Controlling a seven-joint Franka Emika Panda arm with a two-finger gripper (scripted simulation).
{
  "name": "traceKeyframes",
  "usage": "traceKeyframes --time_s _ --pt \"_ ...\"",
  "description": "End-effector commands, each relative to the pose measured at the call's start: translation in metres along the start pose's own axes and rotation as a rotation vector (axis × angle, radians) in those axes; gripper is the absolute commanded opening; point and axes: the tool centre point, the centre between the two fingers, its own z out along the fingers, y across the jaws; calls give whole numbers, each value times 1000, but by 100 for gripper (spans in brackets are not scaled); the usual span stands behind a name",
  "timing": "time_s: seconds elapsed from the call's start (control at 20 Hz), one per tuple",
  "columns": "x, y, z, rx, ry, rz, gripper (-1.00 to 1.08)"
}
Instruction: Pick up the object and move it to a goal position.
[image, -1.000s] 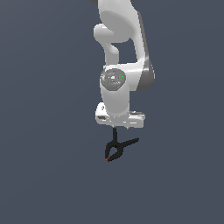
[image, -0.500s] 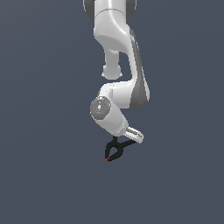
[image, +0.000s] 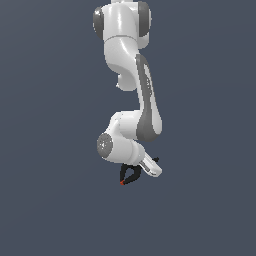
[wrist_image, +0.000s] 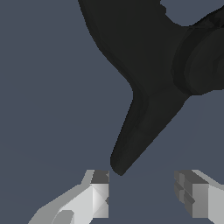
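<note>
End effector (wrist_image: 142, 192) is spread open, fingers (wrist_image: 98, 192) apart, black spring clamp (wrist_image: 148, 87) just past them, red tip (image: 122, 183) at 7 o'clock.

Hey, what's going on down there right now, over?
Pincer open, fingers apart, nothing gripped. Small black spring clamp with red-orange tip sits right under the hand, handle just clear of the fingers. Nothing in the way.
</note>
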Motion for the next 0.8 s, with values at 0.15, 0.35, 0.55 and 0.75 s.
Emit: traceKeyframes --time_s 0.15,0.35,0.55,0.75 --pt "2 -7 12 42 -81 108 28" --pt "3 -9 16 56 -111 146 28" --pt "3 -9 16 57 -114 150 28" --pt "2 -10 24 57 -115 151 28"
